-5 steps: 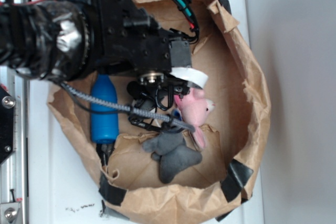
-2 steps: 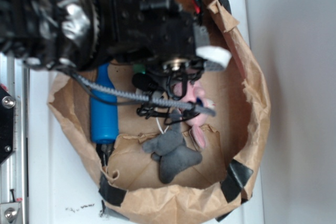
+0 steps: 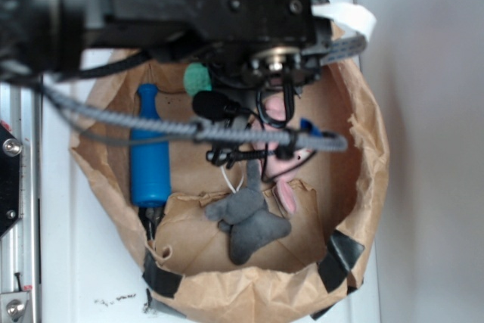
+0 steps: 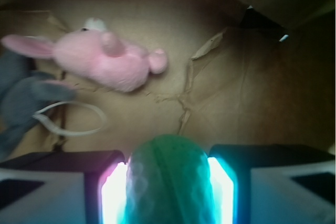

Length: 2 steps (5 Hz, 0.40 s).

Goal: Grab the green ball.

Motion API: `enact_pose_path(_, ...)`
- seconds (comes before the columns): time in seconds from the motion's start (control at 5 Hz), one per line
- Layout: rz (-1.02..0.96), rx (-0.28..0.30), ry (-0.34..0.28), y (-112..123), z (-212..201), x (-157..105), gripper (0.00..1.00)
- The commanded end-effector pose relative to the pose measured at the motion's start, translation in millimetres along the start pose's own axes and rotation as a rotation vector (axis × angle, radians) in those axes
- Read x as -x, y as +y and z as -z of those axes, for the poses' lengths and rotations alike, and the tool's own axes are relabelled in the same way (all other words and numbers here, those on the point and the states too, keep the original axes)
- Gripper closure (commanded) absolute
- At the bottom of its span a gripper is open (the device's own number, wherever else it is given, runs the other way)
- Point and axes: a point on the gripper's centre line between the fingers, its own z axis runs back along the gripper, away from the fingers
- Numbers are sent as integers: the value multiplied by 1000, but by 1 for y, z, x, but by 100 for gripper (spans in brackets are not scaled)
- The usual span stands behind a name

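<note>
The green ball [image 4: 167, 179], mint-green and dimpled, sits squeezed between the two pads of my gripper [image 4: 167, 187] in the wrist view, held above the brown paper floor. In the exterior view the ball [image 3: 198, 79] shows as a small green patch under the black arm, just right of the top of the blue cylinder. The gripper itself is mostly hidden there by the arm body.
A pink plush bunny [image 4: 107, 61] lies on the paper below, partly seen in the exterior view [image 3: 283, 158]. A grey plush toy [image 3: 248, 221] lies nearby, a blue cylinder [image 3: 150, 149] at the left. The crumpled brown paper wall [image 3: 363, 134] rings everything. A grey cable [image 3: 227, 134] crosses over.
The arm has risen toward the camera and shifted right and up in the exterior view, carrying the green ball off the paper; the toys have not moved.
</note>
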Motion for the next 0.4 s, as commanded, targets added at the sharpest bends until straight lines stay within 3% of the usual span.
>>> enact_pose_path(0.0, -116, -46, -122, -11, -60, -8, 100)
enact_pose_path(0.2, -126, -31, -149, -7, -68, -11, 100)
